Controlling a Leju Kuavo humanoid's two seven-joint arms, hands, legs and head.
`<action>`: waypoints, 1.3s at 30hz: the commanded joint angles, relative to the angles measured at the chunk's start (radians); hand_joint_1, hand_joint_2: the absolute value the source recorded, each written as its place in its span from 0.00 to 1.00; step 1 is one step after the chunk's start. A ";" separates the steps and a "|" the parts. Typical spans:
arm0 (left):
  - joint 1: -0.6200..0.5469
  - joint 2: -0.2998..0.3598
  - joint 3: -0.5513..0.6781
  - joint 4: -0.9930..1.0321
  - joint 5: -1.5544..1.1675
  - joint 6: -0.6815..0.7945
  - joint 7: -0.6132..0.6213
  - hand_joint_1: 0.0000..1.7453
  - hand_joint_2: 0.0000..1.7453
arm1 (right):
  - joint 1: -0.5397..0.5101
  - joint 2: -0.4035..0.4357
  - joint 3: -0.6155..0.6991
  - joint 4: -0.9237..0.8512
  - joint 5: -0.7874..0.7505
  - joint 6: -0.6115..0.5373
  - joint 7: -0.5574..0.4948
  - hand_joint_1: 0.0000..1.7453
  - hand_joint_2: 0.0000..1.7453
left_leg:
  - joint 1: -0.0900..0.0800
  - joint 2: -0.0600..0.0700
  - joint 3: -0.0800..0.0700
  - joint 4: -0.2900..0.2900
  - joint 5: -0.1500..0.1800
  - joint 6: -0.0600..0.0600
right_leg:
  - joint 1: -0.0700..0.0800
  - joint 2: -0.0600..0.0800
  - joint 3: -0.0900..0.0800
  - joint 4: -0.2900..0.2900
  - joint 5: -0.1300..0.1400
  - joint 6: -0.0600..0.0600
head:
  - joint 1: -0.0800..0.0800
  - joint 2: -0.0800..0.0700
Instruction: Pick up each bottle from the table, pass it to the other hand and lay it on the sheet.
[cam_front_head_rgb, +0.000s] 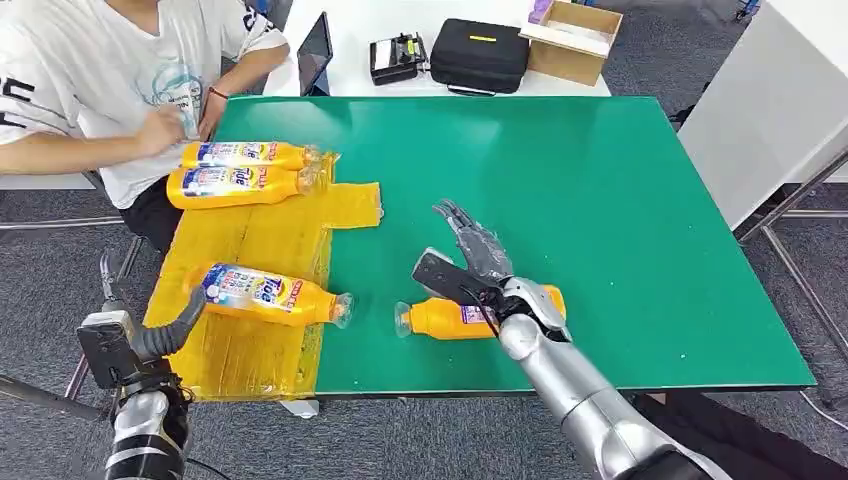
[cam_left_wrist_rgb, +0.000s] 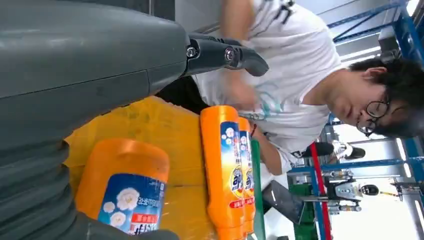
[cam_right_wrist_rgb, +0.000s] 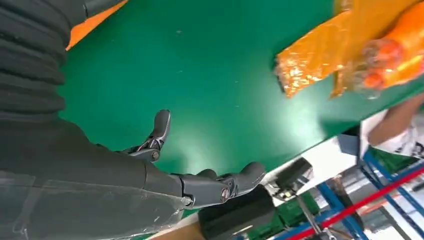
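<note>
Fingers (cam_front_head_rgb: 462, 222) of the right hand (cam_front_head_rgb: 480, 262) stretch out straight, holding nothing, above the last bottle (cam_front_head_rgb: 450, 318) on the green bench (cam_front_head_rgb: 620, 200). Three bottles lie on the yellow sheet (cam_front_head_rgb: 250, 240). Left hand (cam_front_head_rgb: 160, 335) waits near, empty.

A matt green table top (cam_front_head_rgb: 600, 200) with a soft sheen where light falls. On it lies a crinkled, glossy yellow plastic sheet (cam_front_head_rgb: 260, 240). The orange bottles (cam_front_head_rgb: 270, 295) are smooth, shiny plastic with clear caps and glossy printed labels. The robot's right arm (cam_front_head_rgb: 580, 395) is brushed silver metal; its right hand (cam_front_head_rgb: 470, 262) is dull grey and black plastic. The left hand (cam_front_head_rgb: 165, 335) looks dark, matt and ribbed. A person's shirt (cam_front_head_rgb: 100, 70) is soft white cloth.
</note>
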 joint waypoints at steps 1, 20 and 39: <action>-0.049 -0.014 -0.023 0.130 -0.051 -0.006 0.015 0.00 1.00 | -0.070 -0.084 0.148 0.120 -0.068 0.151 -0.054 0.00 1.00 | 0.000 0.001 0.003 0.000 -0.001 0.001 | 0.001 -0.001 0.004 -0.001 -0.001 -0.002 | 0.000 0.000; -0.109 -0.019 -0.065 0.258 -0.067 -0.019 -0.003 0.00 1.00 | -0.131 -0.270 0.403 -0.023 -0.178 0.268 -0.044 0.00 1.00 | -0.001 0.001 0.003 0.002 -0.002 0.001 | 0.000 -0.001 0.004 0.000 -0.002 -0.003 | 0.000 0.000; -0.074 -0.025 -0.065 0.214 -0.066 -0.034 0.014 0.00 1.00 | -0.065 -0.361 0.402 -0.126 -0.144 0.196 0.011 0.00 1.00 | -0.001 0.001 0.001 0.000 -0.001 0.001 | 0.000 0.000 0.002 -0.001 -0.001 -0.002 | 0.000 0.000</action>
